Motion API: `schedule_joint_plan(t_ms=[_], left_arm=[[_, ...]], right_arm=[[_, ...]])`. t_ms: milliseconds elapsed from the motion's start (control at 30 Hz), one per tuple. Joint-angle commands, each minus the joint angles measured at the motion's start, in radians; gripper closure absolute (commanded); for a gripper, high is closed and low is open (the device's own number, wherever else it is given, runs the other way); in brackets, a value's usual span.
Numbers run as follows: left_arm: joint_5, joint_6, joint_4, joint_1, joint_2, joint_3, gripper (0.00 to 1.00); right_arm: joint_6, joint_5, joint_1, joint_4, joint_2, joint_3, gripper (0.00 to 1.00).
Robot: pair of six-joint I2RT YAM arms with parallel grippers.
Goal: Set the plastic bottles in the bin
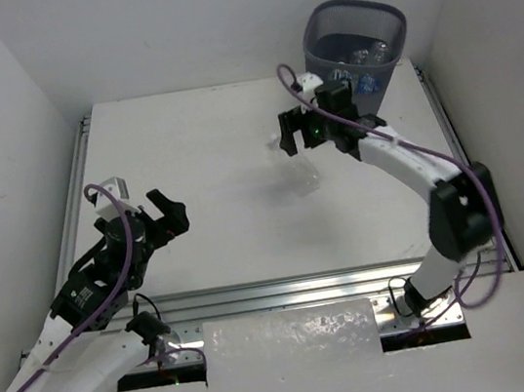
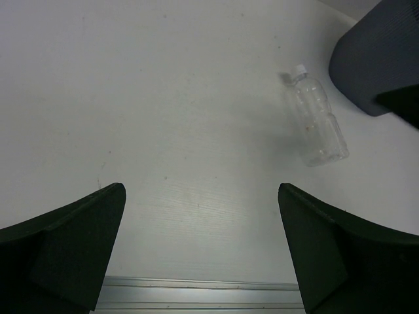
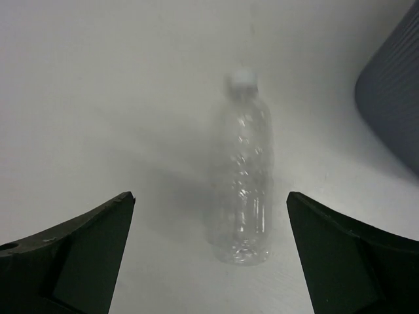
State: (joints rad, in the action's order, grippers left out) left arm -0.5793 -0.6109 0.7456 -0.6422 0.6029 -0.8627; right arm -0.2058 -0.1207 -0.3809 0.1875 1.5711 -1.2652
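One clear plastic bottle with a white cap lies on the white table, left of and in front of the bin, a dark grey mesh wastebasket at the back right. Several clear bottles, some with blue labels, lie inside the bin. My right gripper is open and empty, above the lying bottle. In the right wrist view the bottle lies between and beyond the open jaws, cap away from me. My left gripper is open and empty at the near left. The left wrist view shows the bottle far ahead of the gripper.
White walls close in the table on the left, back and right. A metal rail runs along the near edge of the table and more rails run along its sides. The bin's wall shows in the left wrist view and in the right wrist view.
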Motion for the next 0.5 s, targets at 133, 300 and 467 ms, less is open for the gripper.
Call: schedule_joint_plan(t_ms=[133,300,467], left_arm=[[-0.013,-0.009,-0.014,-0.01,0.017,0.001,0.0],[-0.002,-0.003,-0.017,-0.01,0.023,-0.001,0.0],[0.007,0.005,-0.025,-0.01,0.024,0.004,0.0]], right_arm=[[0.035,0.082,0.011,-0.054,0.354,-0.088,0.01],[0.043,0.035,0.007,-0.022,0.472,-0.097,0.51],[0.084,0.075,-0.042,-0.088,0.336,-0.004,0.83]])
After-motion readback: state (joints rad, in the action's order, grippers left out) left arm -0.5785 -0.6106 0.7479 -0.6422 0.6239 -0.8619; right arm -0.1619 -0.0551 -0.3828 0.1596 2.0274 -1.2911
